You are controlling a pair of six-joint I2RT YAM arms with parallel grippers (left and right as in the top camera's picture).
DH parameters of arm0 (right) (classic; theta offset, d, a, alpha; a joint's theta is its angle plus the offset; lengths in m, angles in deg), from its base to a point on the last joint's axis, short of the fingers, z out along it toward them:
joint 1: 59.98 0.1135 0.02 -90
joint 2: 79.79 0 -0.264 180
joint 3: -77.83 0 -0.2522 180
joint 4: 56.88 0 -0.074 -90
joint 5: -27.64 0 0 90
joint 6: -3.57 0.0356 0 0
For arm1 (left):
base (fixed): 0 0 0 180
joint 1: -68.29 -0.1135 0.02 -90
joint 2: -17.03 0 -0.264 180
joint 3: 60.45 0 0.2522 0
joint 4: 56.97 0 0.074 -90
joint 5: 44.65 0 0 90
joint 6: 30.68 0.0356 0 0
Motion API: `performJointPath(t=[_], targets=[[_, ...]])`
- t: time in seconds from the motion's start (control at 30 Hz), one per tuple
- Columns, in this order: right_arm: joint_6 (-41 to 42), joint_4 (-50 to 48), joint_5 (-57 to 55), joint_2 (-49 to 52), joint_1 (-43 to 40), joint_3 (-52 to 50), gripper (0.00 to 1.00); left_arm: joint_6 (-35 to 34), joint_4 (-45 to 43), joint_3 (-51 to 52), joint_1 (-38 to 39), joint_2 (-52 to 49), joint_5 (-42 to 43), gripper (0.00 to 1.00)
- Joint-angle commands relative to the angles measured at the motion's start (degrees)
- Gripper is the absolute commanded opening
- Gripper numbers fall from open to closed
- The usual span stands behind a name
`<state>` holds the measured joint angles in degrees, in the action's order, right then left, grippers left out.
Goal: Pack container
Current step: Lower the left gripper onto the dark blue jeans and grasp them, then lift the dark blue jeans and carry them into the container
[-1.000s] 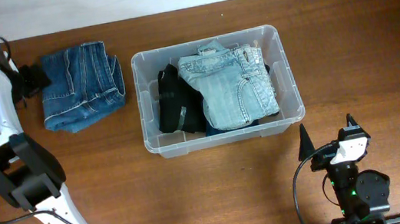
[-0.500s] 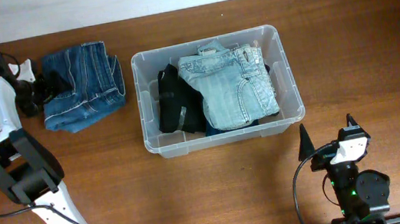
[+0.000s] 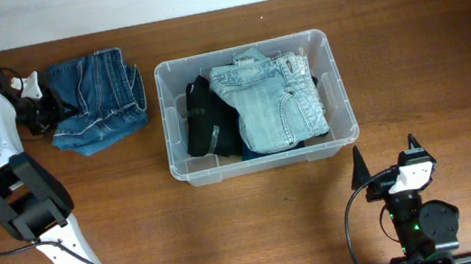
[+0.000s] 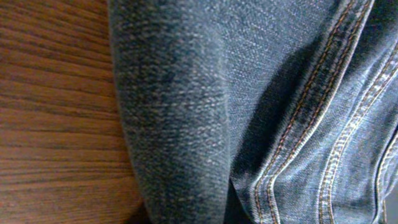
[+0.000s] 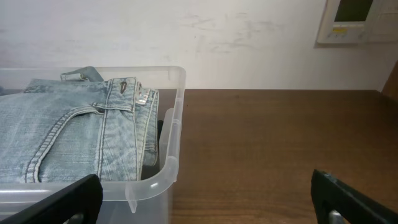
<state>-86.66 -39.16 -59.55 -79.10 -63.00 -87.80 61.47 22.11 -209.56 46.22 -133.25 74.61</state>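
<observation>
The clear plastic container (image 3: 164, 123) stands mid-table, holding folded light blue jeans (image 3: 272, 100) and a black garment (image 3: 207, 126). Left of it, folded dark blue jeans (image 3: 99, 100) lie on the table. My left gripper (image 3: 44, 116) sits at their left edge, shut on the denim. In the left wrist view a thick fold of the dark blue jeans (image 4: 174, 124) runs down the middle and hides the fingers. My right gripper (image 3: 384, 151) stands open near the front edge, right of the container's front corner (image 5: 177, 124), with nothing between its fingers (image 5: 56, 202).
Brown wooden table (image 3: 444, 50) all round the container. A pale wall runs along the far edge, with a white panel (image 5: 357, 18) at the upper right in the right wrist view. The left arm's base link (image 3: 26, 201) stands at the front left.
My left gripper moved right onto the left edge of the dark blue jeans and closed on it. The right arm has not moved.
</observation>
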Motion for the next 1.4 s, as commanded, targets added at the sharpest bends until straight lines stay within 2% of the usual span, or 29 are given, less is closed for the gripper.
performJointPath(t=[0.0,0.23,0.33,0.4,0.57,0.93,1.03,1.2,1.37], targets=[[-0.2,0.3,-0.1,-0.5,-0.4,-0.3,0.98,0.5,3.1,-0.8,0.6,-2.5,-0.5,0.01],[-0.2,0.3,-0.1,-0.5,-0.4,-0.3,0.98,0.5,13.0,-16.0,0.6,0.5,1.9,0.01],[-0.2,0.3,-0.1,-0.5,-0.4,-0.3,0.98,0.4,17.7,-24.4,0.6,2.8,8.0,0.01],[-0.2,0.3,-0.1,-0.5,-0.4,-0.3,0.98,0.2,23.1,-32.9,0.7,5.2,15.6,0.01],[-0.2,0.3,-0.1,-0.5,-0.4,-0.3,0.98,-1.5,31.1,-44.8,0.8,9.3,20.3,0.01],[-0.2,0.3,-0.1,-0.5,-0.4,-0.3,0.98,-6.1,31.4,-44.4,5.5,27.6,23.1,0.01],[-0.2,0.3,-0.1,-0.5,-0.4,-0.3,0.98,-7.3,31.4,-44.4,9.7,30.9,23.4,0.01],[-0.2,0.3,-0.1,-0.5,-0.4,-0.3,0.98,-9.0,31.4,-43.9,21.5,33.0,24.5,0.01],[-0.2,0.3,-0.1,-0.5,-0.4,-0.3,0.98,-13.9,31.4,-38.7,30.9,33.0,12.7,0.01]])
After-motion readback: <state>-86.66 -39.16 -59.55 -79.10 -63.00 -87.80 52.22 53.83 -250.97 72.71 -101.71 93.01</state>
